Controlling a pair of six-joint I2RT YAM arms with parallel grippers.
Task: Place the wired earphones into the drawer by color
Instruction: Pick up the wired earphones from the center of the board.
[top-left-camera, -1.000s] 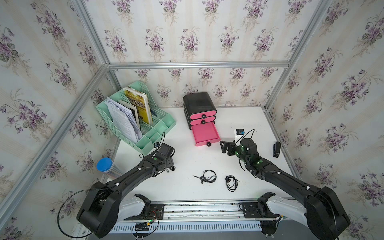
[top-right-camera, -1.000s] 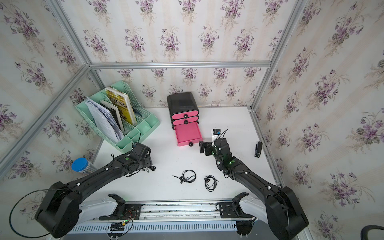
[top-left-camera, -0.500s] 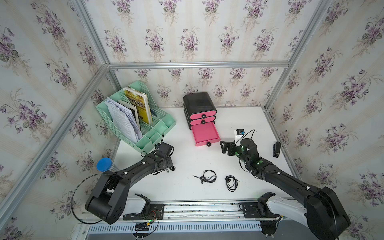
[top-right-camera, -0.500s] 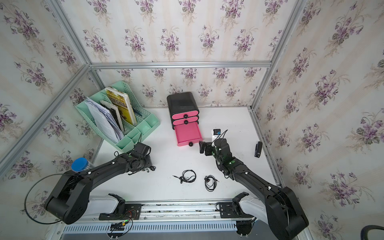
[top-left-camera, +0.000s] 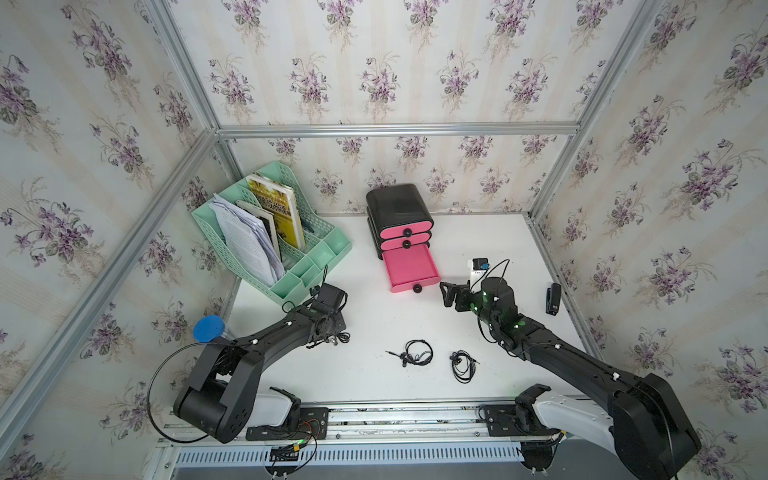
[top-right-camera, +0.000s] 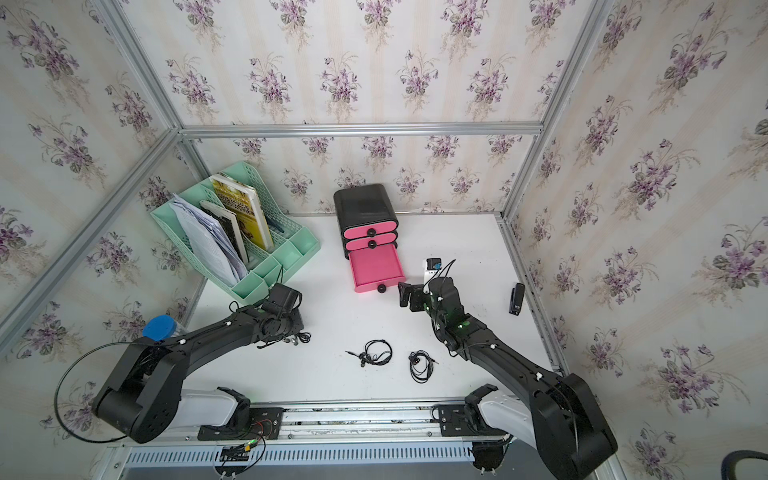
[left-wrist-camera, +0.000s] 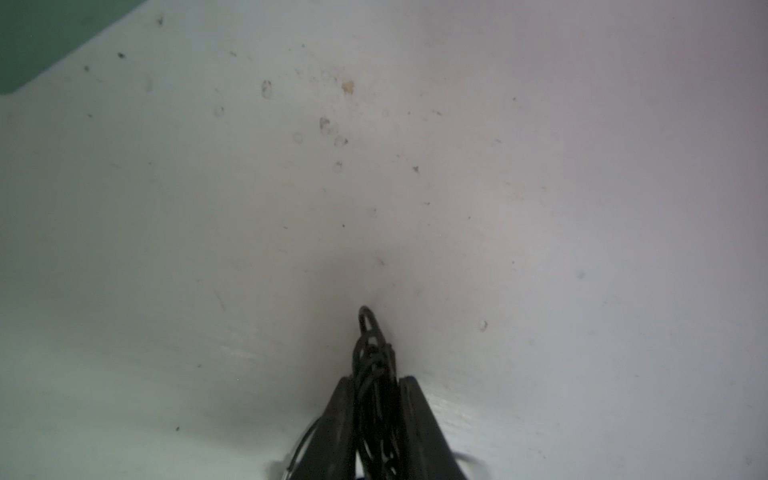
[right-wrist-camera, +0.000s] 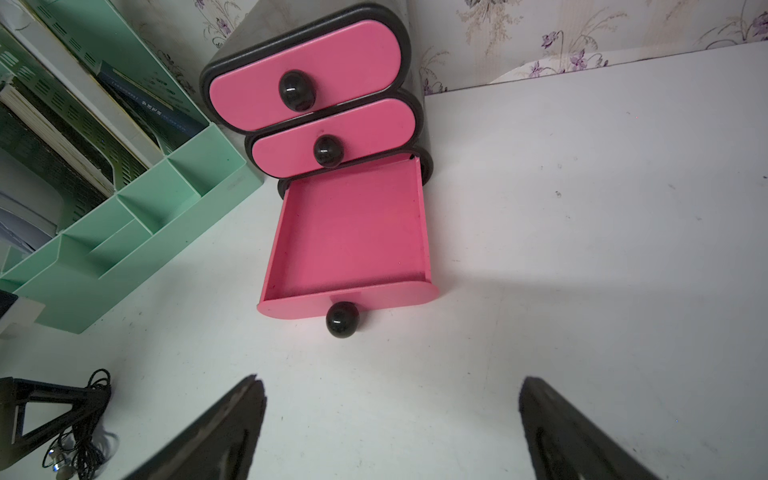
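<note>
Earphones in two black coils lie on the white counter (top-left-camera: 374, 316) toward its near edge: the middle earphones (top-left-camera: 415, 354) and, near them to the right, the right earphones (top-left-camera: 463, 365), apart from each other. Farther back on the left, the left hand (left-wrist-camera: 376, 380) is pinched narrow on the third earphones (left-wrist-camera: 371, 349), also black, their loops poking out past its tips, low at the counter. Right of centre, the right hand (right-wrist-camera: 390, 380) hangs spread wide and holds nothing, pointing toward the knob of the open drawer (top-left-camera: 409, 266). That drawer, the lowest of a black chest (top-left-camera: 397, 201) with pink fronts, is pulled out toward the near side and shows only its pink floor; the two drawers above it are shut. A black stapler (top-left-camera: 552, 298) lies at the right edge. On the far left stands a mint-green organiser (top-left-camera: 322, 253) with papers (top-left-camera: 245, 241) and books (top-left-camera: 276, 203) upright in its tall slots. A blue-lidded jar (top-left-camera: 209, 328) sits on the counter at its left edge. Floral wallpaper and aluminium bars close the space in.
</note>
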